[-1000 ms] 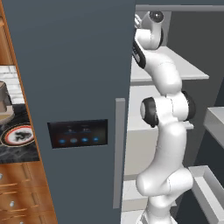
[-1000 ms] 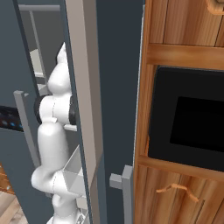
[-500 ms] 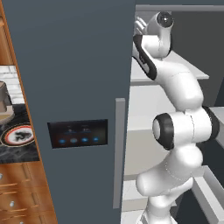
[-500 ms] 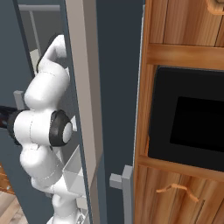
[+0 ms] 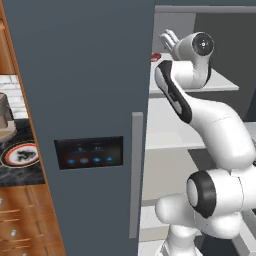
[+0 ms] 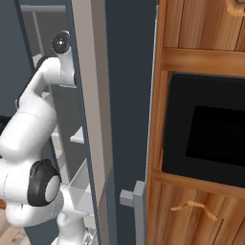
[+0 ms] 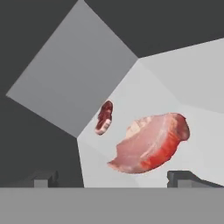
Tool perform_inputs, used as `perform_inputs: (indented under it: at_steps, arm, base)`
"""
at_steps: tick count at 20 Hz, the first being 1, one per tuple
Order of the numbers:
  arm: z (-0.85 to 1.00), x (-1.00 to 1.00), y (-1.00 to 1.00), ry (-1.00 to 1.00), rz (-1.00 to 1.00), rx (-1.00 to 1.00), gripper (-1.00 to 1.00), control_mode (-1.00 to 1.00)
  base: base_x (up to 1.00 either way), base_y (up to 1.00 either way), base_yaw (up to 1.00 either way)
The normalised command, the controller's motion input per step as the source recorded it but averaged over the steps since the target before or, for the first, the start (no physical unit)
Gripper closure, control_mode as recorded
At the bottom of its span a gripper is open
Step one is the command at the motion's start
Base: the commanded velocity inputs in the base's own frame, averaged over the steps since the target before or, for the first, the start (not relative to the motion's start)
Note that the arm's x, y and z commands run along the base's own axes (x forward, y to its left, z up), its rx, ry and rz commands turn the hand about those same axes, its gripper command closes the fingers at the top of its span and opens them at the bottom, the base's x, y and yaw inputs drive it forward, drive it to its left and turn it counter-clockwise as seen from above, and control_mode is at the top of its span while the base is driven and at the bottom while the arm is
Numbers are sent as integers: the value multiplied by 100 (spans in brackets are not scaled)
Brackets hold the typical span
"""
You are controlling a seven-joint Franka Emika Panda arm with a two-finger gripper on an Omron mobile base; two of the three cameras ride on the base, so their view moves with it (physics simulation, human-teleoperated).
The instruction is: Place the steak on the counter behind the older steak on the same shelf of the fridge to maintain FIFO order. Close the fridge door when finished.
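Pale fridge (image 5: 175, 130) shelf (image 7: 175, 96) carries two steaks: the near steak (image 7: 151, 144) and a far steak (image 7: 104, 117), apart. Jaws stand wide open, holding nothing.

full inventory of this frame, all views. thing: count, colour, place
steak: 2, red with pale marbling; the large one lies near the fingertips in the hand view, a smaller one lies farther in by the corner
shelf: several, white-grey, inside the fridge
fridge: 1, slate-grey, pale interior
fridge door: 2, slate-grey, with grey bar handles; the left one closed, with black display with blue lights, the right one open
counter: 1, black with white veins, left of the doors
plate: 1, orange-rimmed, on the counter
oven: 1, black, set in the wooden cabinets
arm: 1, white with dark joints, reaching into the fridge
gripper: 1, dark fingertips apart, nothing between them
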Motion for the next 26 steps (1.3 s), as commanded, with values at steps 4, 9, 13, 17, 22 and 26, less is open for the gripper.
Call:
perform_inputs:
  at_steps: [4, 9, 13, 17, 22, 26]
  arm:
    - [1, -100, 14, 0, -4, 0, -100, -100]
    - [2, -100, 12, 0, -5, 1, -100, -100]
    - [8, -100, 0, 0, -3, 3, -100, -100]
    - [1, -100, 2, 3, -1, 1, -100, -100]
    - [-2, -96, 10, 7, 0, 0, -100, -100]
    - [-21, -23, 20, 13, 0, -1, -100, -100]
  base:
    - [0, 0, 0]
    - [0, 0, 0]
    - [0, 0, 0]
    - [0, 0, 0]
    - [0, 0, 0]
    - [0, 0, 0]
